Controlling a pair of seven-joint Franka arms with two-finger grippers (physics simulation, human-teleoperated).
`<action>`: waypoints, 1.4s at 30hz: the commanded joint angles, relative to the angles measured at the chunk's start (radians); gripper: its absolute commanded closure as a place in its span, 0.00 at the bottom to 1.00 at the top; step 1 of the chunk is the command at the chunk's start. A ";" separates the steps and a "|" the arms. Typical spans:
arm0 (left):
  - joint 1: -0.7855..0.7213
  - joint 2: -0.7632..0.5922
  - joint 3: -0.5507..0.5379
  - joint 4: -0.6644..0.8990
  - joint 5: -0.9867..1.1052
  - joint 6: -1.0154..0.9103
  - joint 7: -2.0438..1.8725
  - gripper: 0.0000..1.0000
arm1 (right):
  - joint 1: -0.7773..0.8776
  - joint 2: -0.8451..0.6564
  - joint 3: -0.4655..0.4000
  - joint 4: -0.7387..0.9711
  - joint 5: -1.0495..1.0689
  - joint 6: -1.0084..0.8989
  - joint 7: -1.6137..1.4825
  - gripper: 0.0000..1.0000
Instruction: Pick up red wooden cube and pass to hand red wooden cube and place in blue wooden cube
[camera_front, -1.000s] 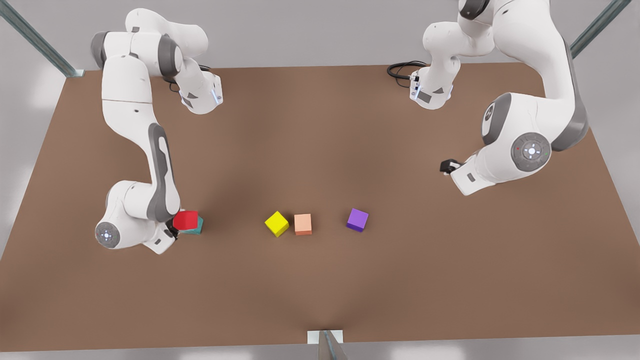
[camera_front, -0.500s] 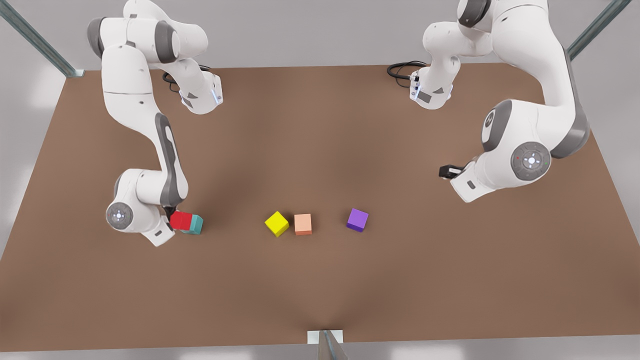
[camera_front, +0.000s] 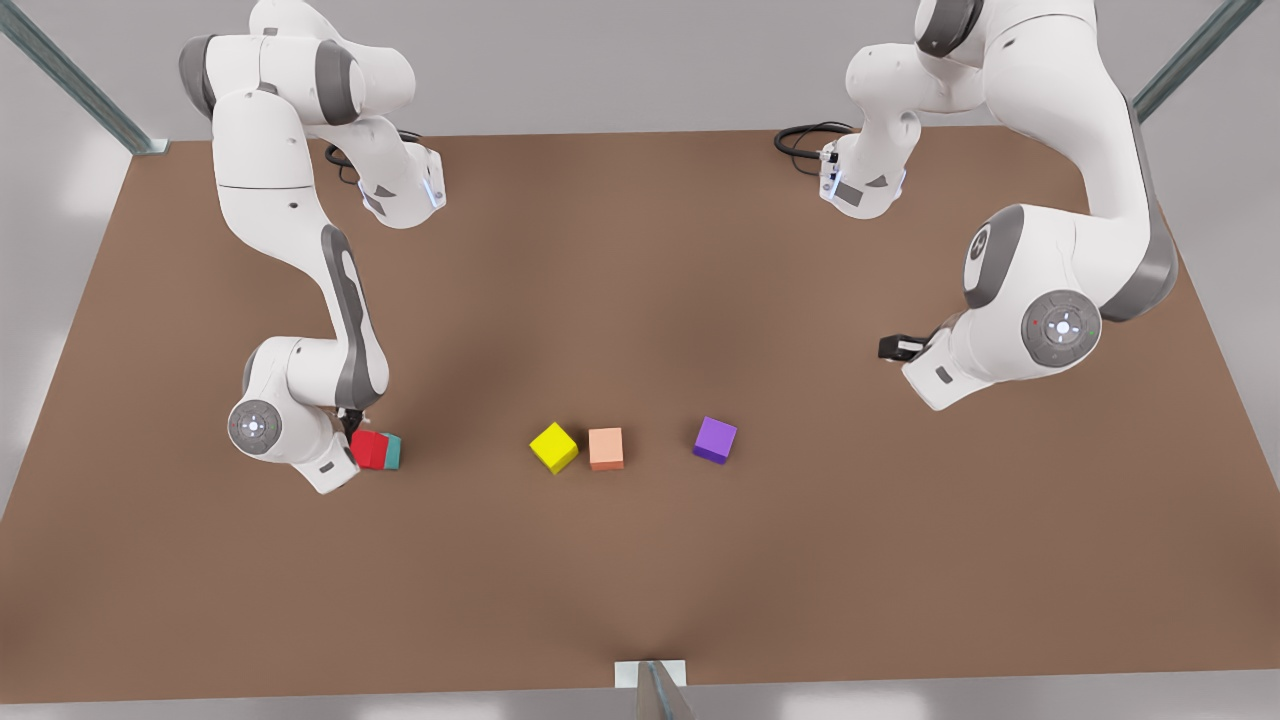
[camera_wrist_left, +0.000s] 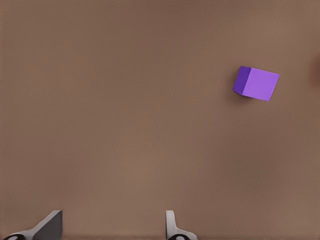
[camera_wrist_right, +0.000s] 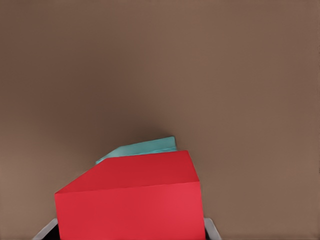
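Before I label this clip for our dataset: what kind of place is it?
Probably a simulated tabletop test bench: a bare brown table, coloured blocks like the yellow cube and purple cube, and metal frame struts at the corners.

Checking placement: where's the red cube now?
In the front view's left, the red wooden cube sits in the right end effector, against the blue wooden cube.

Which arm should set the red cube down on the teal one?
The right: its pincer is shut on the red wooden cube beside the teal cube. The left pincer waits far off, open.

Red wooden cube (camera_front: 368, 449) bright red, blue wooden cube (camera_front: 392, 452) teal, table (camera_front: 640, 580) brown
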 joint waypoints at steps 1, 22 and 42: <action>-0.001 0.000 0.000 0.000 0.001 0.001 -0.023 0.00 | 0.000 -0.001 0.001 0.001 0.001 0.006 0.052 0.00; 0.000 0.004 0.000 0.000 0.004 -0.001 -0.021 0.00 | 0.002 -0.139 -0.001 0.120 0.070 -0.350 0.304 0.00; 0.000 0.004 0.000 0.000 0.004 0.001 -0.021 0.00 | -0.348 -0.447 0.340 0.361 -0.157 -0.818 1.663 0.00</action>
